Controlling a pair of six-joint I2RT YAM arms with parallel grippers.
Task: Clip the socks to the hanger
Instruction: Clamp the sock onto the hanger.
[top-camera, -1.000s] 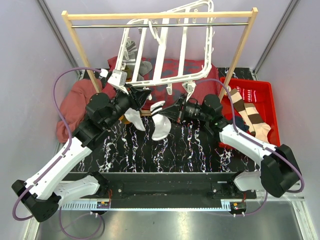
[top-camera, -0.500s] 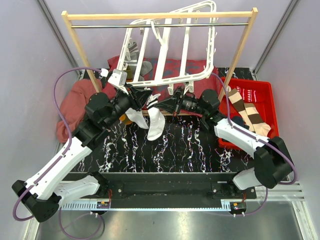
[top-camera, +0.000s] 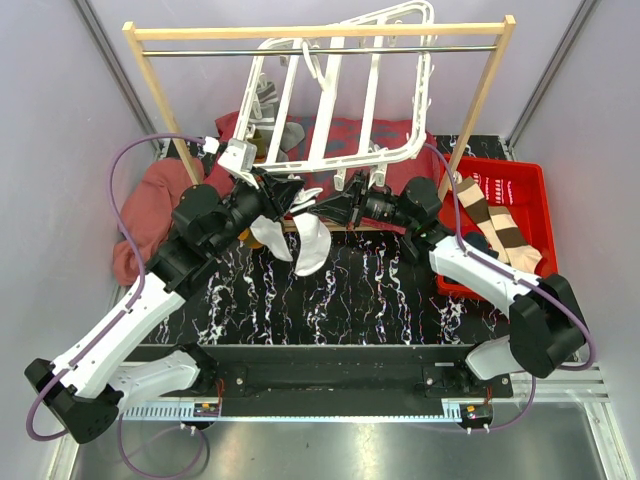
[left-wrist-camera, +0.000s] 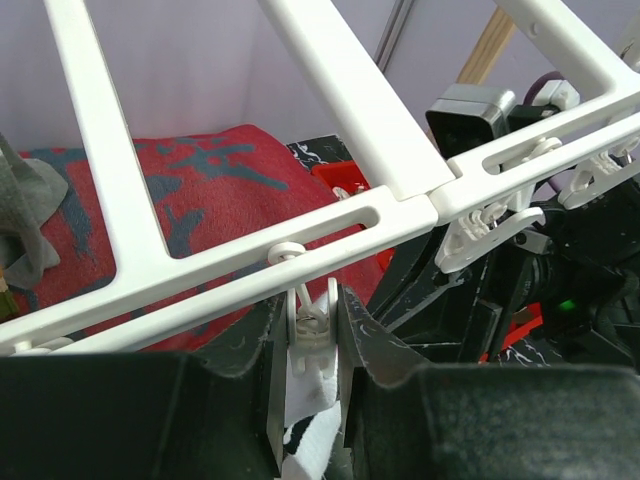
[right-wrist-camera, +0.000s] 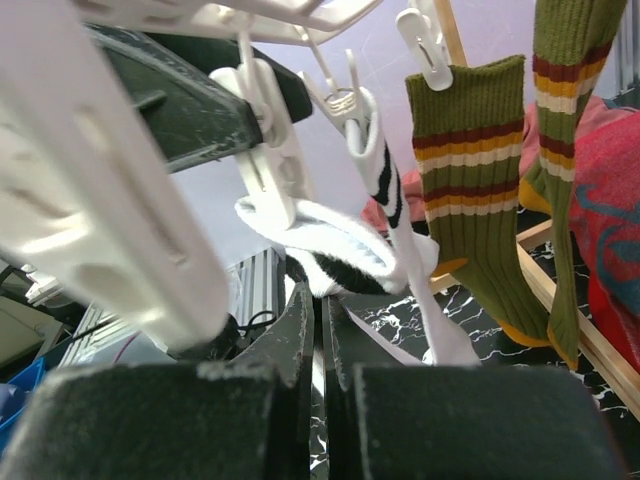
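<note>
The hanger (left-wrist-camera: 350, 90) is a white plastic frame of broad cross bars with small clips dangling under them. It hangs tilted from a wooden rail (top-camera: 320, 30). Toward its left, an olive sock with red and yellow stripes (right-wrist-camera: 470, 200) hangs from a clip. Under its near bar droops a white sock with black stripes (top-camera: 308, 248). Far right, beige-brown striped socks (top-camera: 497, 228) lie in a red basket (top-camera: 530, 185).

The table (top-camera: 350, 300) is black with white marbling. A red cloth (top-camera: 150, 200) is heaped at its left, and plain grey walls stand around.

The left gripper (left-wrist-camera: 310, 310) is clamped on a clip (left-wrist-camera: 318, 355) on the near bar, with the white sock's fabric directly beneath. Just to its right, the right gripper (right-wrist-camera: 320, 310) has its fingers drawn together on the white sock's edge.
</note>
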